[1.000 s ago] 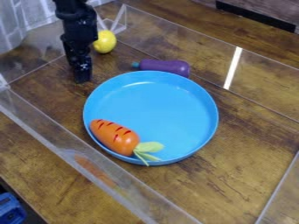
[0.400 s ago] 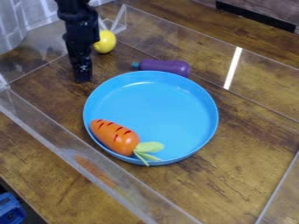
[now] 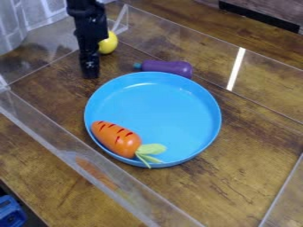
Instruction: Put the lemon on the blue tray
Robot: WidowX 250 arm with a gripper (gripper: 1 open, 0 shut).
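The lemon is a small bright yellow ball at the back left of the wooden table, partly covered by my arm. My black gripper points almost straight down just left of and in front of the lemon, low over the table. It is open with nothing between its fingers. The blue tray is a big round shallow dish in the middle, to the right of and nearer the camera than the gripper. The lemon lies outside the tray, a short way behind its rim.
An orange carrot with green leaves lies in the tray's front left part. A purple eggplant rests on the table just behind the tray. Clear plastic walls border the work area on the left and front.
The gripper has shifted slightly right and toward the back, closer to the lemon, and has rolled a little about its own axis. The lemon, tray, carrot and eggplant have stayed put.
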